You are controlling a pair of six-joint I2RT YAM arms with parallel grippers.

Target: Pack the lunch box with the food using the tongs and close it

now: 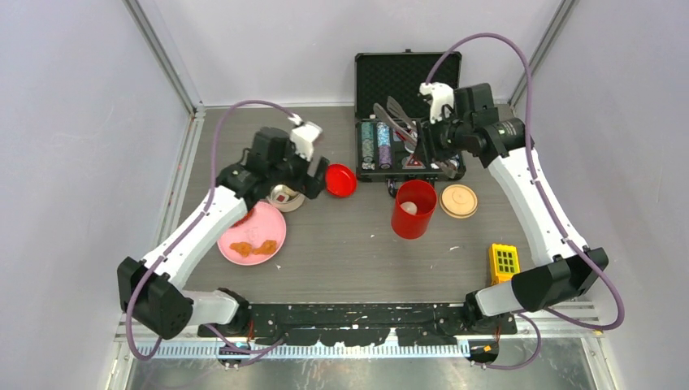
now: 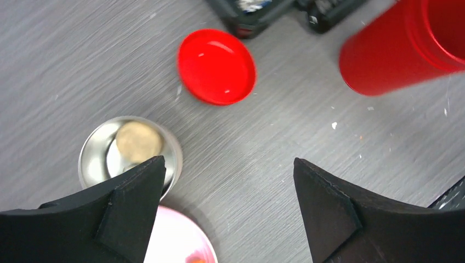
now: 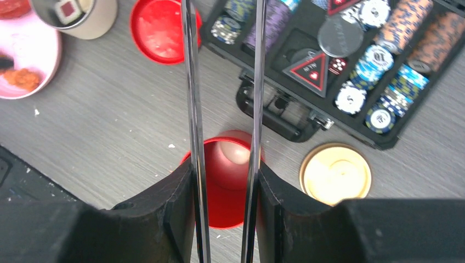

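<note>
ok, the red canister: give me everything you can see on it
The red canister is a tall glossy cylinder standing upright on the table, in front of the poker chip case. It is open; its red lid lies apart to the left. One pale egg-like lump sits inside. The beige disc lid lies close on its right, not touching. Only the table touches it.
</note>
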